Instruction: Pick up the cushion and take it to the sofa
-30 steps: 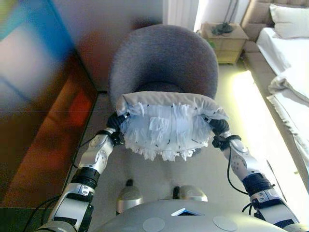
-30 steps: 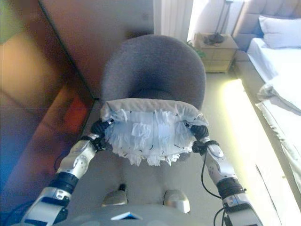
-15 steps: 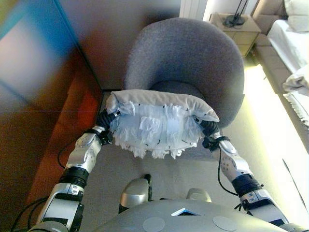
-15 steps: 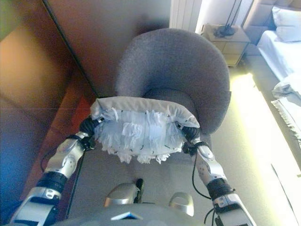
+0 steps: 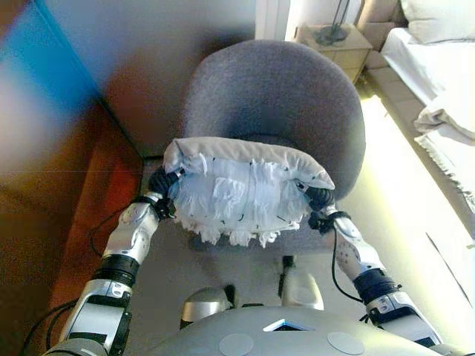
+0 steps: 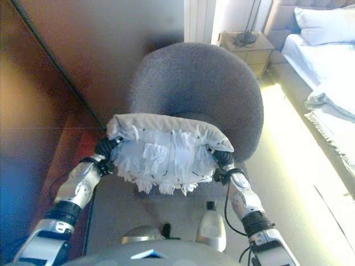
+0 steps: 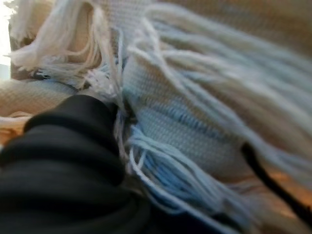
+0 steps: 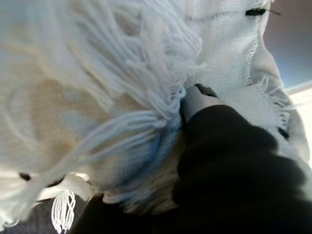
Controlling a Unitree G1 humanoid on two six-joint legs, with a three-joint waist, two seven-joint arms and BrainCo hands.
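Observation:
A white fringed cushion hangs in the air between my two hands, low in front of a round grey armchair. My left hand is at the cushion's left end and my right hand is at its right end. Both are sunk into the cloth and fringe. The left wrist view shows the cushion's weave and tassels right against the hand's dark cover. The right wrist view shows the cushion pressed against that hand's cover. The cushion hovers over the chair's seat front.
A brown wall or cabinet front runs close along the left. A bedside table stands behind the chair at the right. A bed with white covers lies at the far right. Pale floor shows between the chair and the bed.
The whole view has shifted as the camera moved. The armchair stands closer than one second ago. The cushion stays held between both hands.

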